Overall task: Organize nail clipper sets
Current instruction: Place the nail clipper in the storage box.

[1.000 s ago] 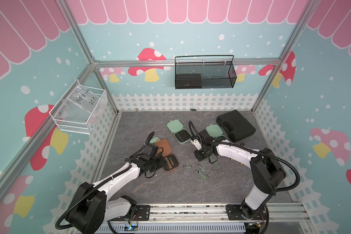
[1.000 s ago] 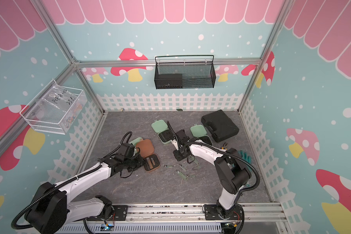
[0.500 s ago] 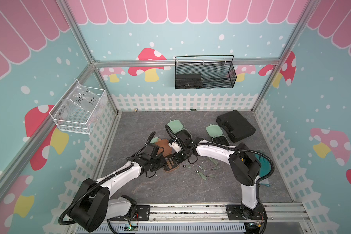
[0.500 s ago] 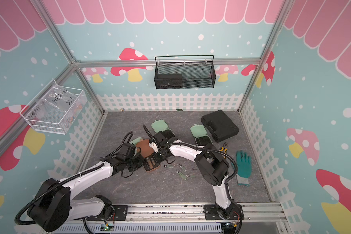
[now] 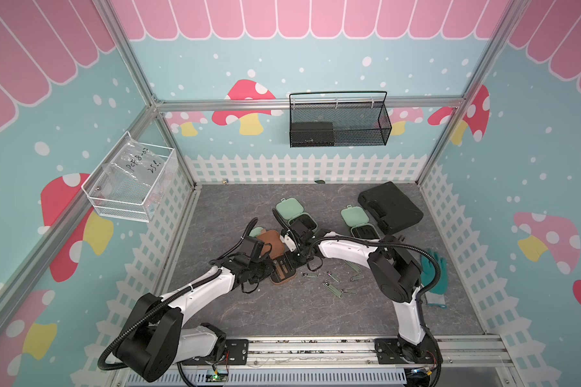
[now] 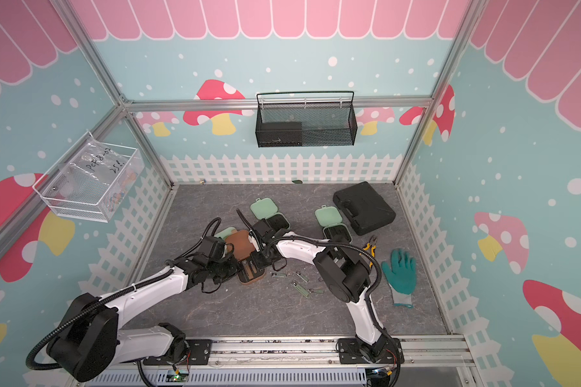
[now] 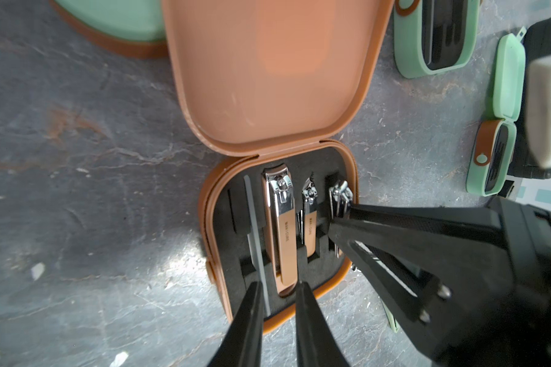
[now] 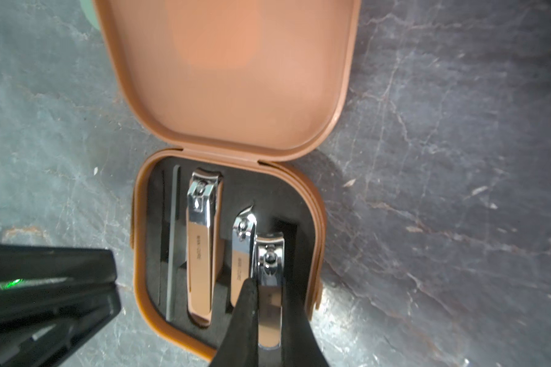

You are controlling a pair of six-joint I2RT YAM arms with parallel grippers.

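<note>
The right claw [image 8: 268,282] is pinched almost closed on a small nail clipper of polished steel with a rose-gold lever [image 8: 269,254]. Its black tapered fingers [image 8: 245,317] press against the clipper's long edges. This small clipper sits over the outermost slot of a black foam insert [image 7: 322,267]; whether it is seated in the slot cannot be told. The insert fills the base of a brown rounded-square hinged case [image 7: 268,79], which lies open on the grey stone-patterned desk [image 5: 282,308] with its smooth lid thrown back.

Three more tools lie in the brown case's other slots:
- a large clipper [image 7: 282,228] with a mirror-bright head
- a slant-nosed clipper [image 7: 309,219]
- a thin grey metal file [image 7: 255,228]

The left claw [image 7: 279,286] stands narrowly open at the case's edge opposite the hinge. The large clipper's tail shows through the gap. It grips nothing that shows, and whether it touches the case cannot be told.

A closed mint green case [image 5: 257,231] lies just beside the brown lid. Two open mint green cases [image 5: 289,208] [image 5: 355,217] with dark inserts sit farther back. Slim loose clippers [image 5: 332,288] are scattered on the desk near the right arm.
</note>
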